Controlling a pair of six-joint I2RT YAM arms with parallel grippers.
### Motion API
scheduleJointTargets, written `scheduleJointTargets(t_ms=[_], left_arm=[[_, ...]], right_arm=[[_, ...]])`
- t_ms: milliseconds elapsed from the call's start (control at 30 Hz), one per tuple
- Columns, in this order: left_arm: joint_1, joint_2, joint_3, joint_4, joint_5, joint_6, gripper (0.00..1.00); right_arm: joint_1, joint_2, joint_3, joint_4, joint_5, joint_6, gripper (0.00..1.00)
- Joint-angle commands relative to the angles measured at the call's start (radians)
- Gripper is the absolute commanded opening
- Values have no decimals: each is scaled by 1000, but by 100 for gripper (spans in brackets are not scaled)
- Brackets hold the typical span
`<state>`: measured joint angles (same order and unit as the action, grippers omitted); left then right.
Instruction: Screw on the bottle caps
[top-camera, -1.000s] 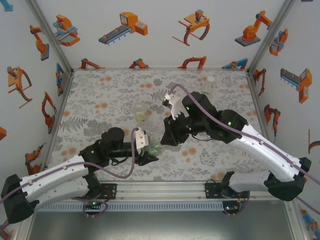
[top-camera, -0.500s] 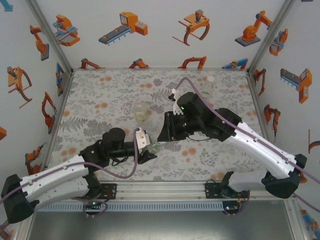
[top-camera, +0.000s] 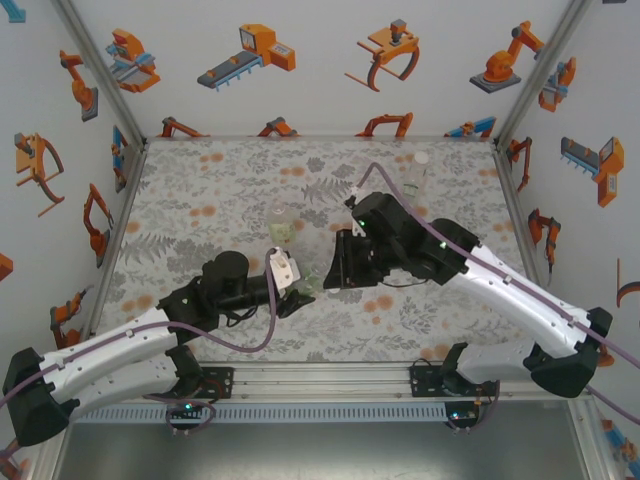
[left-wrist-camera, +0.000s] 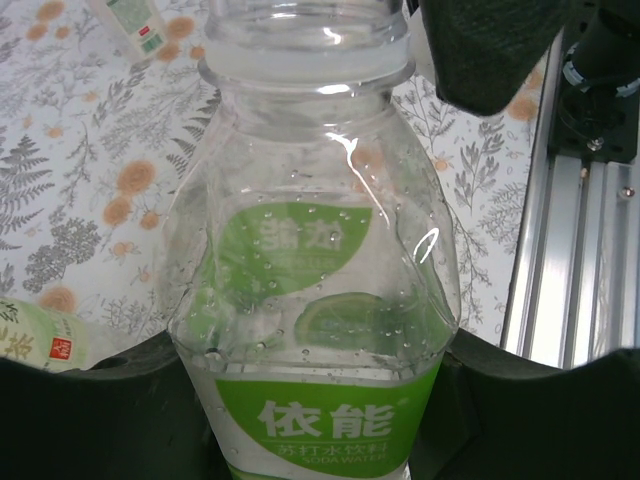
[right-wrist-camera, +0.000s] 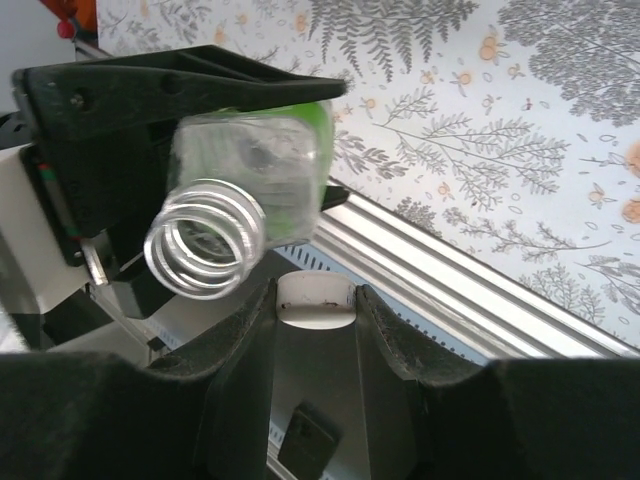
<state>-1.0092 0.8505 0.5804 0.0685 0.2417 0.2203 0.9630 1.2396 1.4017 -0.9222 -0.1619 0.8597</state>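
The bottle (left-wrist-camera: 320, 300) pinched between the left fingers (left-wrist-camera: 100, 420) is clear glossy plastic with a shiny green label (left-wrist-camera: 325, 425). Those fingers look matt black and kinda grainy. The cap (right-wrist-camera: 315, 300) between the right fingers (right-wrist-camera: 235, 360) is smooth, dull white plastic. The rail (left-wrist-camera: 565, 290) beside the left fingers is brushed metal.

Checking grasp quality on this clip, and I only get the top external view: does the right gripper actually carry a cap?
Observer: Yes. The right wrist view shows a white cap pinched in the right gripper.
Operator: And the bottle's mouth?
Observer: Bare; the green-labelled bottle shows open threads, the cap beside them, not yet on.
Operator: Where is it held?
Observer: The left wrist view shows the left gripper shut on its labelled body.
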Motion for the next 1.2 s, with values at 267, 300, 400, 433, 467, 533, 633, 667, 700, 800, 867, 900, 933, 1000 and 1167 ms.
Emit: scheduleJointTargets(t_ms=[267, 300, 400, 433, 467, 533, 633, 667, 700, 800, 867, 900, 933, 1000, 1167], left_arm=[[0, -164, 23, -100, -274, 22, 0], [0, -197, 22, -117, -288, 24, 0], [1, -294, 15, -157, -321, 24, 0], [1, -325, 9, -164, -328, 22, 0], [2, -359, 2, -172, -331, 21, 0], [2, -418, -17, -177, -322, 21, 0], [1, -494, -47, -197, -297, 13, 0], [1, -518, -56, -206, -296, 6, 0], [2, -540, -62, -218, -297, 1, 0], [2, -598, -62, -263, -298, -13, 0], [2, -658, -63, -287, -314, -20, 0], [1, -677, -63, -301, -321, -21, 0], [1, -691, -64, -309, -324, -22, 0], [1, -717, -63, -327, -327, -22, 0], [1, -723, -76, -313, -321, -28, 0]], right_arm=[[-161, -44, -71, -73, 32, -130, 0], [-177, -41, -87, -74, 38, -146, 0], [-213, -20, -140, -69, 49, -191, 0], [-219, -8, -157, -63, 53, -205, 0], [-222, 6, -180, -52, 52, -218, 0], [-225, 42, -224, -16, 36, -245, 0], [-227, 127, -285, 58, 1, -278, 0], [-227, 163, -299, 80, -11, -291, 0], [-227, 205, -305, 97, -17, -305, 0], [-227, 304, -320, 145, -8, -336, 0], [-228, 353, -329, 178, 6, -349, 0], [-229, 378, -333, 195, 8, -355, 0], [-230, 400, -334, 203, 14, -361, 0], [-230, 444, -337, 225, 36, -370, 0], [-234, 519, -355, 288, 100, -373, 0]])
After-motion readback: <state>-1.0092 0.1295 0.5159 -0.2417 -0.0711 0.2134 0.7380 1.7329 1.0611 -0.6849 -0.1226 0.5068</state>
